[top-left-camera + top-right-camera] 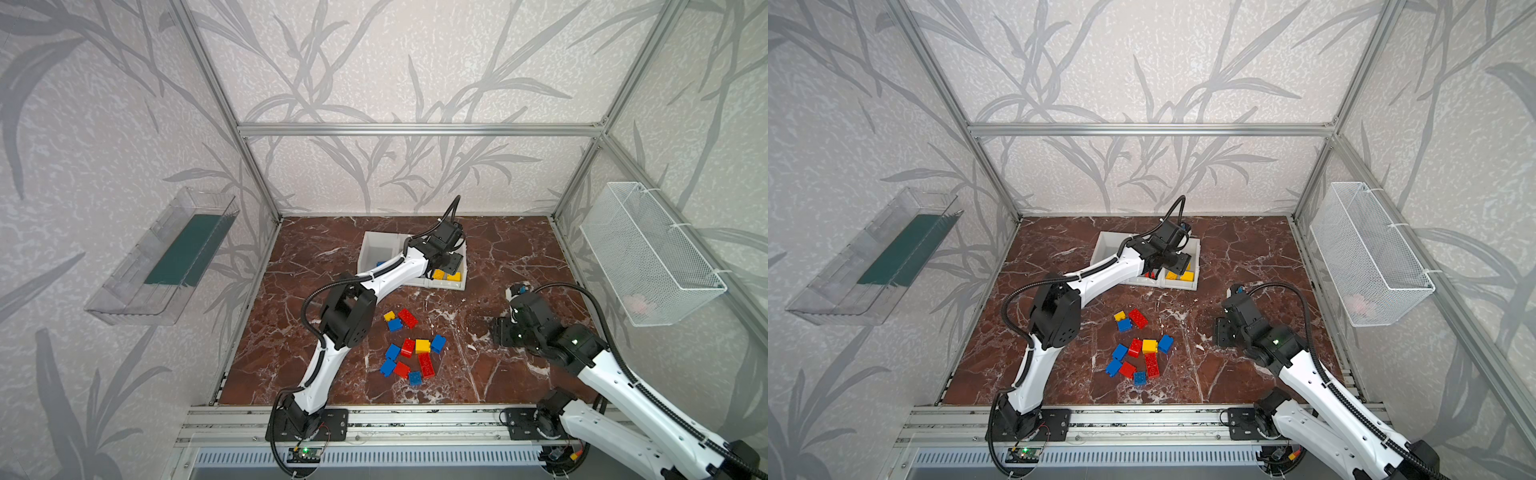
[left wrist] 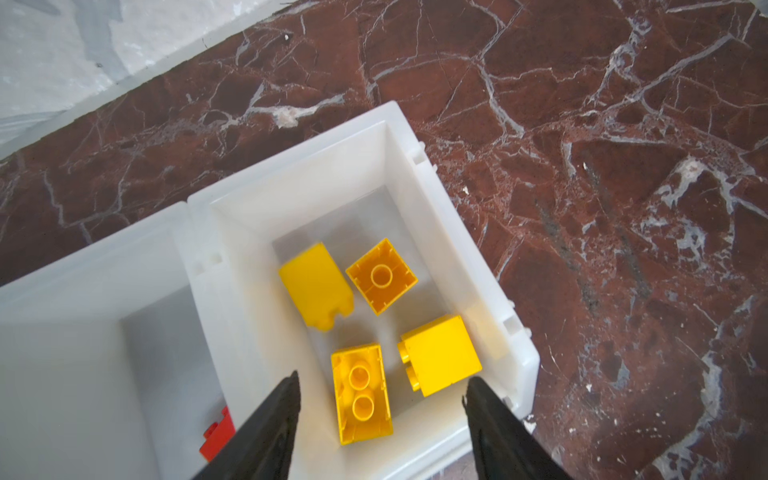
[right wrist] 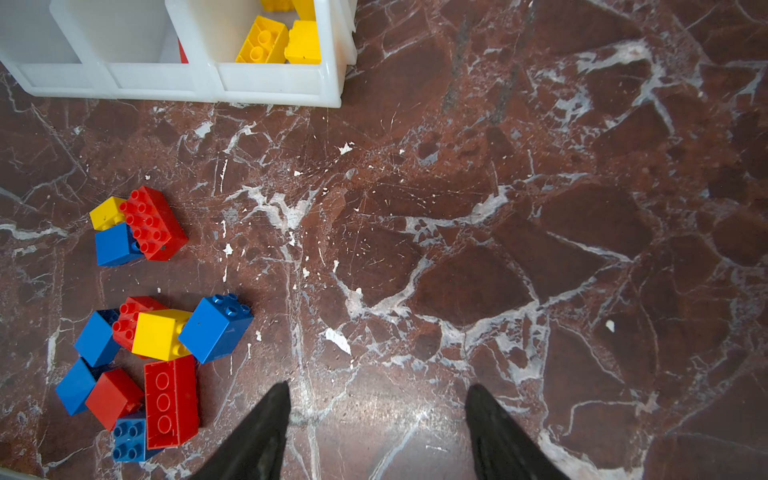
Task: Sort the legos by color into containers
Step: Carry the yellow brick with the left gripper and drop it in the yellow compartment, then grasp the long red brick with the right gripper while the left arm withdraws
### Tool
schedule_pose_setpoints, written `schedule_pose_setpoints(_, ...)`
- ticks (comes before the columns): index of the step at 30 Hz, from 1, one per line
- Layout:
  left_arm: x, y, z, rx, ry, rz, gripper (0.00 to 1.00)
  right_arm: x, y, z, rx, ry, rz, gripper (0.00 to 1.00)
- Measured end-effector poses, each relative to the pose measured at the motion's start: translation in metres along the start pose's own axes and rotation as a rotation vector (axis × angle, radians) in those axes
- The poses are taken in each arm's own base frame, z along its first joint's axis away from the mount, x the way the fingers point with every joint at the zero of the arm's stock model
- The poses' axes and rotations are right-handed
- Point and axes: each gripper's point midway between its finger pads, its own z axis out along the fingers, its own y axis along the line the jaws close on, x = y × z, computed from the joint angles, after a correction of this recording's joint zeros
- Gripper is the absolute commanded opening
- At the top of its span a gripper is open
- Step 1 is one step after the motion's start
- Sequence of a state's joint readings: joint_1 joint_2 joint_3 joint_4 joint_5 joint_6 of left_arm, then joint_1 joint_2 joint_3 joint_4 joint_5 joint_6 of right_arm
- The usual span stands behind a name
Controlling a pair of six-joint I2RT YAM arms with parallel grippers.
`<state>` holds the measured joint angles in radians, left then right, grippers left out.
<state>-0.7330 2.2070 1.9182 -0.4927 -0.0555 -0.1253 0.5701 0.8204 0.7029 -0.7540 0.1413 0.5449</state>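
While the left gripper (image 2: 382, 377) hangs over the rightmost of the three joined white containers (image 1: 365, 249), just above the centre in both top views, its two dark fingers (image 2: 270, 428) stand well apart with nothing between them. Below them, in the left wrist view, four yellow legos (image 2: 440, 353) lie on the floor of that bin; two show their hollow undersides and two lie on a side, and the one at the upper left looks a little blurred. At the lower left of the same view a red brick (image 2: 216, 432) peeks out of the middle bin; in a top view a bit of blue (image 1: 380, 263) shows in the left bin, mostly hidden by the arm. The right gripper (image 3: 378, 385) is at the right of the marble table (image 1: 519, 249), its fingers also apart and empty, over bare stone. The loose legos (image 1: 409, 353) — eleven, as far as I can count, with red, blue and yellow mixed — lie in two small groups at the lower centre of both top views, between the two arms and apart from the containers.
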Motion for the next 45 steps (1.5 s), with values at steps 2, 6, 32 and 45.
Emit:
schedule_pose_setpoints(2,0.005,0.007,-0.011,-0.011,0.000,-0.017,0.66,0.000,0.000,0.000,0.000,0.002,-0.003,0.68)
schedule_pose_setpoints(6,0.013,0.029,-0.045,-0.048,-0.029,-0.062,0.67,0.002,0.001,0.002,0.000,0.015,-0.025,0.67)
schedule_pose_setpoints(32,0.156,0.135,-0.158,-0.254,-0.113,-0.464,0.69,0.028,0.164,0.075,-0.204,0.235,-0.560,0.66)
schedule_pose_setpoints(45,0.204,0.139,-0.193,-0.269,-0.176,-0.551,0.70,0.023,0.212,0.145,-0.192,0.293,-0.616,0.56)
